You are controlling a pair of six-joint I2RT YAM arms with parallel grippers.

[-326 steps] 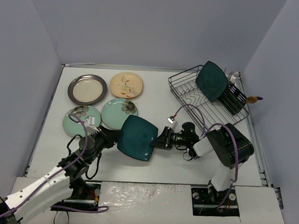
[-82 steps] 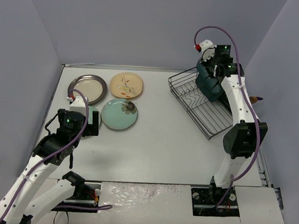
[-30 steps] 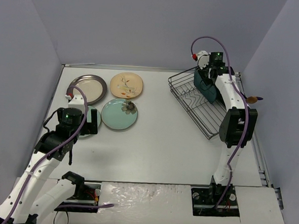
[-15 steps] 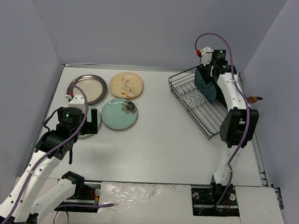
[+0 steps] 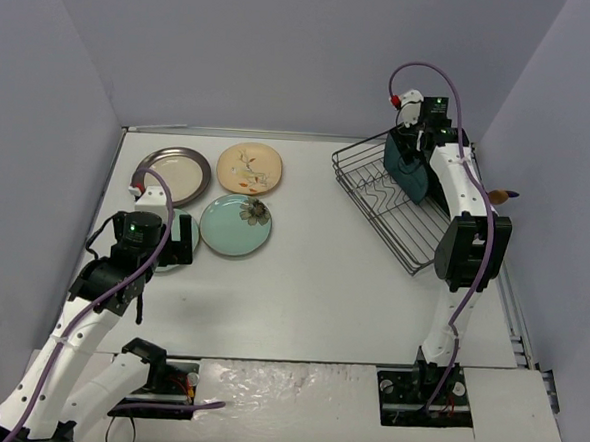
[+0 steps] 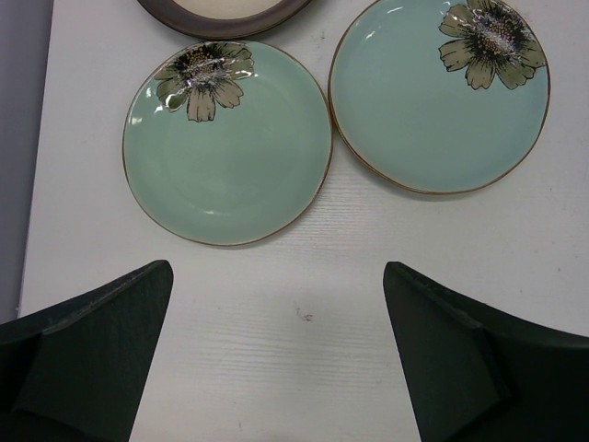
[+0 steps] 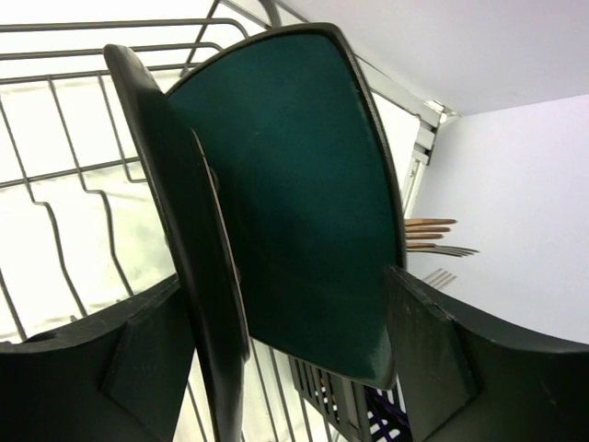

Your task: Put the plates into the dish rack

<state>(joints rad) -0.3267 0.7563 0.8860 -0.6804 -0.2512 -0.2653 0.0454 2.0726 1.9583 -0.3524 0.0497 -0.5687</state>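
From above, the left gripper (image 5: 181, 240) hangs well above the white table (image 5: 321, 283). A mint round plate with a dark flower (image 5: 236, 225) lies just to its right. Beyond it lie a cream plate with a dark-grey rim (image 5: 173, 173) and a cream floral plate (image 5: 249, 168). The right gripper (image 5: 410, 148) sits over the far end of the black wire dish rack (image 5: 386, 209), directly above two dark teal plates standing in the slots. From this height I cannot tell how wide either gripper stands.

On the left wrist camera, the two dark fingers (image 6: 92, 359) are spread wide with only bare table between them, gripping nothing. Just ahead of the left finger lies a second mint flowered plate (image 6: 227, 143), flat on the table. The first mint one is ahead of the right finger, the two rims nearly touching.

On the right wrist camera, the fingers (image 7: 469, 368) are spread wide. The near teal rounded-square plate (image 7: 198, 249) and the far teal rounded-square plate (image 7: 294, 203) stand on edge between them, leaning slightly in the rack wires. The left finger seems to lie right against the near plate's rim, though actual contact is unclear.
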